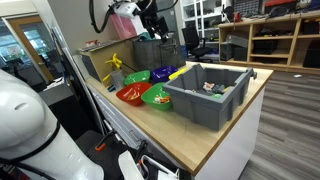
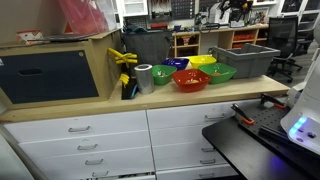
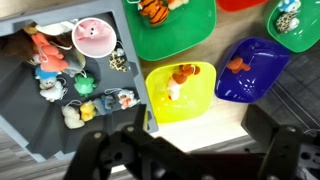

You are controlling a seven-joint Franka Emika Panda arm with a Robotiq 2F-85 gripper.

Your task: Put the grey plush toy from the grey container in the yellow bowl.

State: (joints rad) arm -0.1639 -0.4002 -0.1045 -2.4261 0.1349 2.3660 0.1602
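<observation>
In an exterior view the gripper (image 1: pixel 151 24) is hanging high over the back of the table (image 1: pixel 232 135), well clear of everything. I can't tell from here how its fingers are standing. Below it I'm counting one grey container (image 1: pixel 205 100) and five bowls bunched beside it. The yellow bowl (image 1: pixel 178 72) is sitting just beside the container's rim.

In an exterior view from the drawer side I'm getting the same count: one grey container (image 2: pixel 245 62), five bowls with the yellow bowl (image 2: pixel 203 61) among them, plus one silver can (image 2: pixel 144 77). I'm managing to pick out the gripper here, at the top edge.

In the wrist view the fingers (image 3: pixel 108 150) are standing wide apart with nothing between them. The yellow bowl (image 3: pixel 180 100) is lying straight ahead of the gripper (image 3: pixel 192 152), with one orange-and-white toy (image 3: pixel 177 85) in it. The grey container (image 3: pixel 30 135) is sitting off past the finger on the picture's left, holding roughly ten small toys, too jumbled for an exact count. The grey plush toy (image 3: pixel 72 116) is in there somewhere. I'm guessing it's the greyish lump nearest the gripper, but I can't be sure.

So I'd say it's lining up for the pick. I'd be sliding sideways until that lump is centred between the fingers, then dropping straight down with them wide so the neighbours aren't getting pinched. Then I'd be lifting well clear of the rim before crossing to the bowl.
</observation>
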